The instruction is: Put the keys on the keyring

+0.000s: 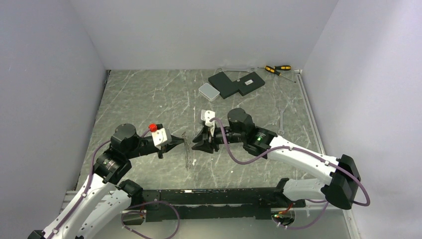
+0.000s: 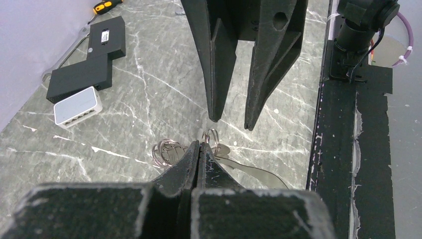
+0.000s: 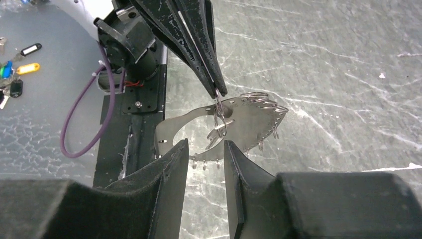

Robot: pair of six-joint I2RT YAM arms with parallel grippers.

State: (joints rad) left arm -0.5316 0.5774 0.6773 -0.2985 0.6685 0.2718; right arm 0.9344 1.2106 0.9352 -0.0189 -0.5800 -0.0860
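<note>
Threading step in hand: the keyring is being presented for loading, and the passing of a key onto its wire is judged not yet finished.
Left fingers: they are pressed shut, with the tips pinched on the upper edge of the keyring, so the loop is held upright.
Right fingers: they are parted by a narrow gap with nothing gripped between them. They are pointed at the keyring from the opposite side, near it but apart from it.
Keyring position: it is held between the two arms, over the middle of the tabletop. From above it is seen edge-on as a thin line, and from the right wrist as a broad oval. Whether its lower edge is rested on the tabletop cannot be told.
Keys: one tiny silvery piece is hung just beneath the left fingertips, and other tiny pieces are dangled along the rim. They are too small for it to be told which of them are properly threaded.
Next move, as judged: the piece under the left fingertips is to be pinched by the right fingers and slid along the wire. A fine, square approach is called for, and the left grip must be kept firm so that the loop is not twisted aside.
</note>
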